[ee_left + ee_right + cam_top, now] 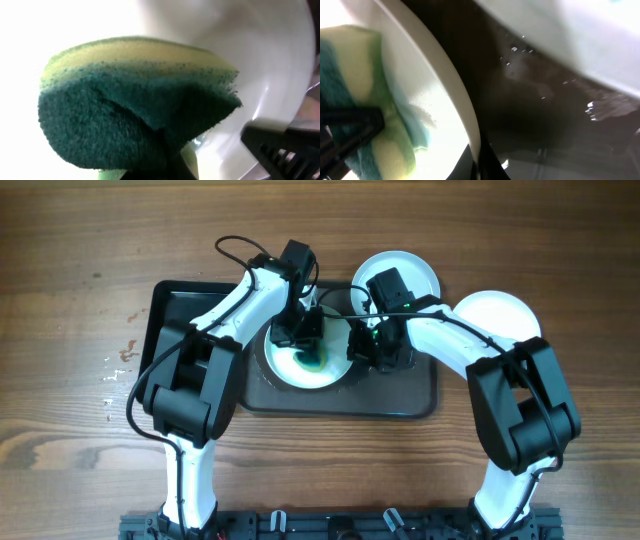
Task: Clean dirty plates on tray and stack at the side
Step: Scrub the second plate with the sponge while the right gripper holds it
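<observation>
A white plate (298, 373) lies on the dark tray (190, 310), with a blue-green smear near its middle. My left gripper (305, 338) is shut on a green and yellow sponge (135, 110) and presses it onto this plate (260, 60). My right gripper (360, 348) is shut on the plate's right rim (470, 125), pinching it between its fingers (481, 162). The right wrist view also shows the sponge (365, 105) on the plate and blue smear beside it. A second plate (400, 272) sits at the tray's back edge. A third plate (500, 315) lies on the table to the right.
The tray's left end (185, 350) holds nothing. The wet dark tray floor (535, 110) shows under the right gripper, with the second plate's edge (580, 35) above it. Wooden table (80, 270) surrounds the tray.
</observation>
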Tool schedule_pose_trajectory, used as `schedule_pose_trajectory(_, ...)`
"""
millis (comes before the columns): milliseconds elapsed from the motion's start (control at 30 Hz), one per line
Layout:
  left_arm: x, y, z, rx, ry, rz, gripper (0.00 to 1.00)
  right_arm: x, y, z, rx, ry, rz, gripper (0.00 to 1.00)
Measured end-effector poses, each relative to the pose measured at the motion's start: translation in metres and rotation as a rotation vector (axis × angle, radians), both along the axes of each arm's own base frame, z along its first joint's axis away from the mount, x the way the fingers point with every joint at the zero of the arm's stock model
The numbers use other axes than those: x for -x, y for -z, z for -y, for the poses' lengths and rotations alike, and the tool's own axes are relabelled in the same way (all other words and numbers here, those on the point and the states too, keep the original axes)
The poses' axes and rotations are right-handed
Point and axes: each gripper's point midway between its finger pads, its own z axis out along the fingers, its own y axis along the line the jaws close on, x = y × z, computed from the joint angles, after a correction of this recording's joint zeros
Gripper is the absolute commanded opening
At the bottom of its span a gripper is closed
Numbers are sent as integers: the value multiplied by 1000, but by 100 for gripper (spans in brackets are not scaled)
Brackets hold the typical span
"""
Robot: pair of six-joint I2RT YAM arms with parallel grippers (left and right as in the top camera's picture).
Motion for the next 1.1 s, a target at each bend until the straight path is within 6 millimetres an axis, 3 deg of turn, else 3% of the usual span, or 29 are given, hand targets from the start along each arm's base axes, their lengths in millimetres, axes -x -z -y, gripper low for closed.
schedule_pose_trajectory(233,-21,5,-7,-101,-97,93,4,-4,0,1,-4,13,5,4)
schedule_pose_trajectory(300,-22,6,-16,-181,-139,110,4,-4,0,1,-5,13,6,4)
schedule_pose_trajectory(533,-11,1,-77,-520,-265,121,4,-4,0,-1,-9,6,9,4)
schedule_pose_trajectory(633,-4,-1,-84,-560,-272,100,4,-1,0,-4,-17,-5,4,4)
schedule_pose_trajectory(800,7,3,-69,-453,-164,26,4,0,0,-4,-15,-8,-2,4)
schedule_pose_trajectory(967,22,2,-30,-186,-23,-76,4,0,0,-3,-15,-10,-2,4)
schedule_pose_trajectory(1100,18,-1,-2,-30,19,-64,4,1,0,-3,-14,-9,-4,4)
